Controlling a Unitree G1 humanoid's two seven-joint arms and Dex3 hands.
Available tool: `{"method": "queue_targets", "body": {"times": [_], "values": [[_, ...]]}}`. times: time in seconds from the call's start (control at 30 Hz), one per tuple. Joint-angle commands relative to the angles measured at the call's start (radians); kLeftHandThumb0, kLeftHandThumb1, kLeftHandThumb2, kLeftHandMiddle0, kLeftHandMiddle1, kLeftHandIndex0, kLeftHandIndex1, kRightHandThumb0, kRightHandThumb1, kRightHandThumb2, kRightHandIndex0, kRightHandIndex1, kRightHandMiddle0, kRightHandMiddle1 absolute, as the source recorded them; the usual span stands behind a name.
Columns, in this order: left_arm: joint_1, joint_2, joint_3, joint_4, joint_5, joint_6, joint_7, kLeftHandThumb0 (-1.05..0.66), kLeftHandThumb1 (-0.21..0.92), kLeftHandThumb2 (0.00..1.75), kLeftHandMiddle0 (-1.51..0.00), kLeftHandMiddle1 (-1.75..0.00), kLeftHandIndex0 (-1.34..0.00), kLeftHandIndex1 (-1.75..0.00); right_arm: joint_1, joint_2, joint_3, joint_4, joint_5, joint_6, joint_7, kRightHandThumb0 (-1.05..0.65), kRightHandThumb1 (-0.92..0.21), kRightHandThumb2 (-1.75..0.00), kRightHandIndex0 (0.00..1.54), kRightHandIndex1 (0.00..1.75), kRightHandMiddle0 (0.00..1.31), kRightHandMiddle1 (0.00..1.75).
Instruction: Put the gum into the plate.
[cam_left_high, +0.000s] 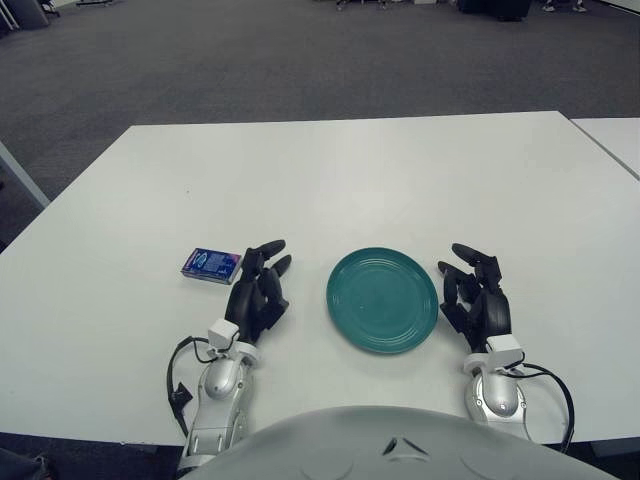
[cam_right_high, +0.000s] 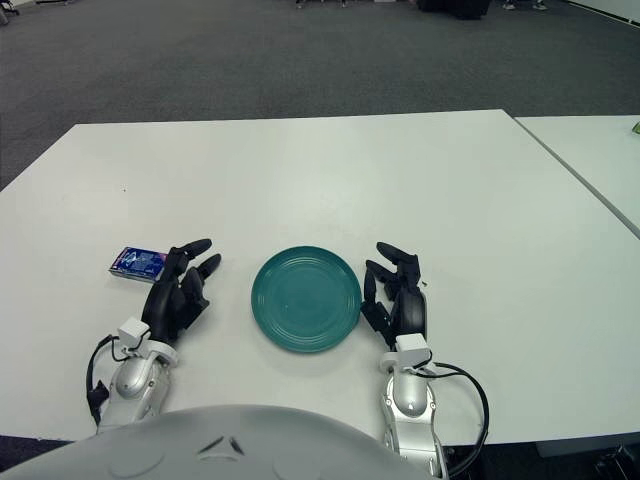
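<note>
A small blue gum pack (cam_left_high: 211, 265) lies flat on the white table (cam_left_high: 340, 180), left of the teal plate (cam_left_high: 382, 299). Nothing is on the plate. My left hand (cam_left_high: 260, 285) sits between the pack and the plate, fingers spread and pointing forward, its fingertips just right of the pack and not touching it. It holds nothing. On the plate's right side is my right hand (cam_left_high: 475, 290), fingers relaxed and holding nothing.
A second white table (cam_left_high: 615, 140) stands apart at the right, with a narrow gap between. Grey carpet lies beyond the far edge. Cables (cam_left_high: 180, 385) loop at both wrists near the front edge.
</note>
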Motion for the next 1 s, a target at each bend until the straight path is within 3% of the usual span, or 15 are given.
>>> {"method": "queue_targets", "body": {"times": [0.0,0.97], "values": [[0.001,0.010,0.010,0.032,-0.008,0.004,-0.014,-0.84,0.92,0.92,-0.36,-0.58,-0.08,-1.08,0.023,0.013,-0.006,0.090,0.013,0.029,-0.004,-0.61,-0.92,-0.72,0.38,0.53,0.00,1.02],[0.021,0.005,-0.012,-0.015,0.009,0.009,-0.014,-0.83,0.92,0.93,-0.36,-0.57,-0.09,-1.08,0.004,0.006,-0.020,0.058,0.013,0.045,0.001,-0.61,-0.92,-0.75,0.39,0.49,0.00,1.04]]}}
